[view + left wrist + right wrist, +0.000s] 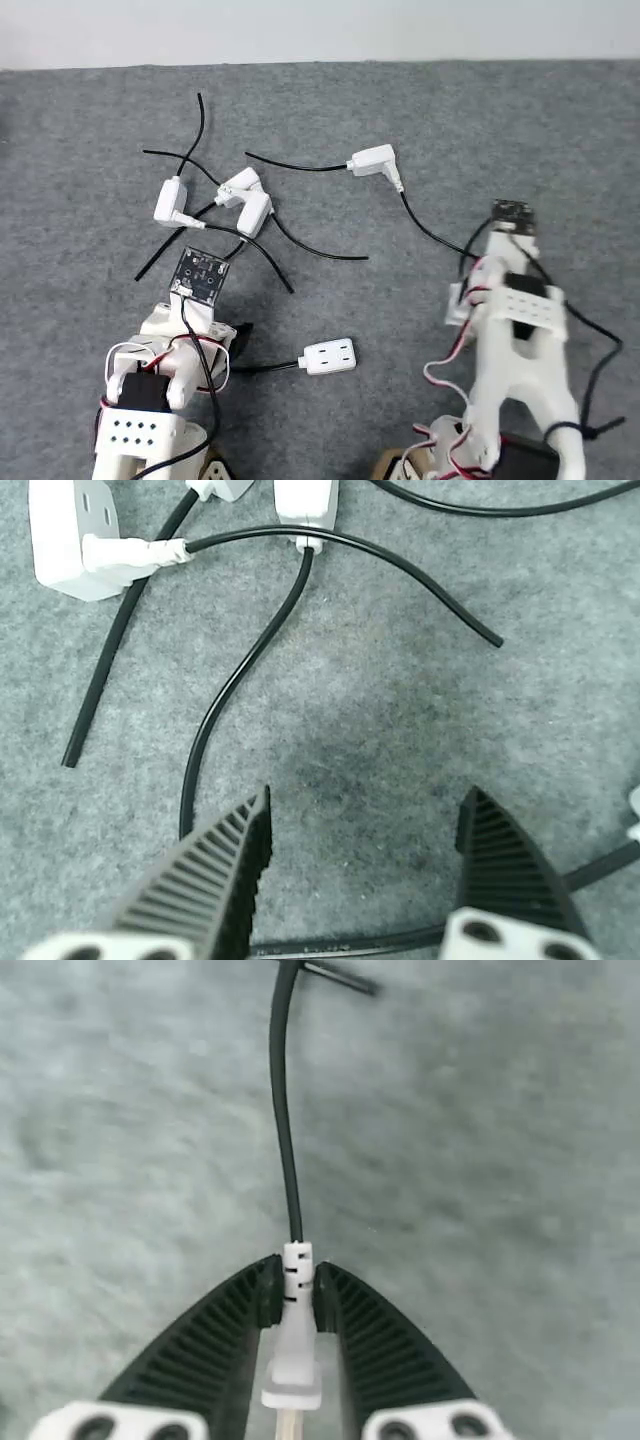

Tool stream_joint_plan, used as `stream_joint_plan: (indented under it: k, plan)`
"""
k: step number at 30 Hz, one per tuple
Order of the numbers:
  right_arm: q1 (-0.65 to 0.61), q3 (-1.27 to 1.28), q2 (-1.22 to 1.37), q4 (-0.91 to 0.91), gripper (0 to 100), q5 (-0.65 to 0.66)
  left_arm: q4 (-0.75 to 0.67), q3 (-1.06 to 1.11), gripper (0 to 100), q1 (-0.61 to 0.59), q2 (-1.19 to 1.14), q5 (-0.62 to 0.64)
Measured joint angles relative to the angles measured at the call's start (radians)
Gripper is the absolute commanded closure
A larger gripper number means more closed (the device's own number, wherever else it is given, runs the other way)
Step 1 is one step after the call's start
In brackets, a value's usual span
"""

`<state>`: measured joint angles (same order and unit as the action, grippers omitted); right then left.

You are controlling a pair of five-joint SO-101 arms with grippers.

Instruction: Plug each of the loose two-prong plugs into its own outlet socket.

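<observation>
My right claw (297, 1268) is clamped on a small white moulded-plastic two-prong plug (292, 1350). Its ribbed neck sits at the fingertips and its body lies further back between the ridged black jaws. I judge it light, hard and smooth, so it could twist in the grip. The firm body is the place to hold it, not the softer neck, and the prongs look thin enough to bend if I push in crooked. Straight out from the claw runs the plug's thin black rubber cord (283, 1110), limp but springy, and likely to tug the plug off line. Under it is the grey felt-like mat (480, 1110), nubby and soft.

My left claw (367, 798) is spread wide and holds nothing, hanging over bare mat. A second black cord (225, 695) curves away from just beside one fingertip. Farther ahead lies a white rectangular plastic socket block (60, 540) with a white plug neck (125, 552) across its edge, and I cannot tell if that one is seated. From above, a white slotted outlet end (330, 356) rests near the left arm, and a white angled socket head (372, 160) lies well beyond the right claw
</observation>
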<state>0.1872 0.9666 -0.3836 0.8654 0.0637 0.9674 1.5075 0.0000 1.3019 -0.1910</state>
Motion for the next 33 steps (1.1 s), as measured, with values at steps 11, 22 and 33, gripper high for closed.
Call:
stream_joint_plan:
  k: [11,22,33]
  plan:
    - [-0.311,0.040,-0.018,0.000,59.4,0.087,0.000,0.000,72,0.009,0.000,0.000]
    - [-0.288,-0.170,-0.021,0.373,59.4,0.474,0.000,0.000,72,0.006,0.000,0.000]
    - [-0.170,-0.137,-0.021,0.364,84.3,0.572,0.000,0.000,72,0.028,0.000,0.000]
